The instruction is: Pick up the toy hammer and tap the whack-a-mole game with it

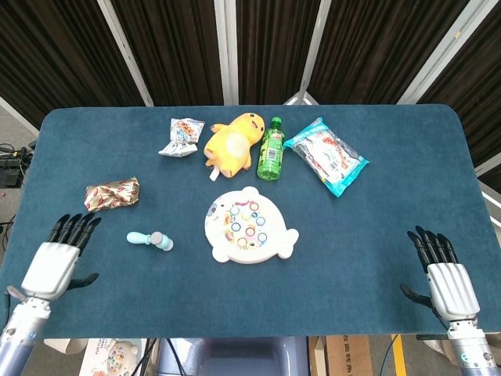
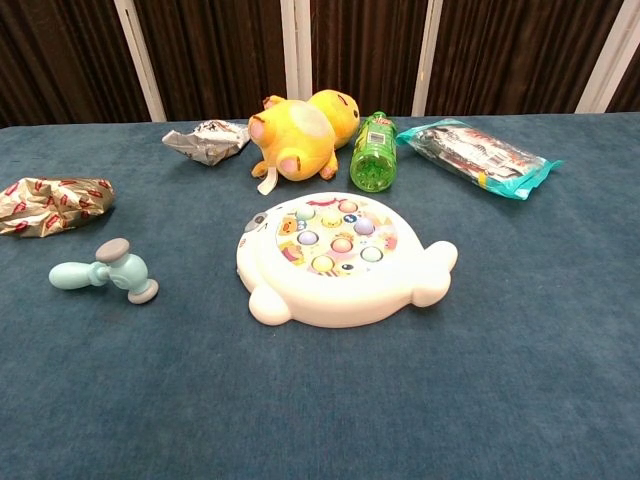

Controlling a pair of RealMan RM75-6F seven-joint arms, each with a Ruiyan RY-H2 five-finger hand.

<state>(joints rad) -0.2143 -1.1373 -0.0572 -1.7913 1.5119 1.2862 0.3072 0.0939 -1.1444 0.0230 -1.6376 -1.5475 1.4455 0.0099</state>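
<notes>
Flanking the untouched toy hammer (image 1: 150, 240), both hands, left hand (image 1: 55, 265) and right hand (image 1: 449, 282), empty, fingers spread; forearms cropped.

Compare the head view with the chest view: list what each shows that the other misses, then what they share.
Only the head view shows the left hand and right hand, both open at the table's near edge, holding nothing.

Only the chest view shows the game's raised buttons from the side.

Both show the toy hammer lying untouched left of the game, the yellow plush toy, green bottle, and three snack packets behind.
</notes>
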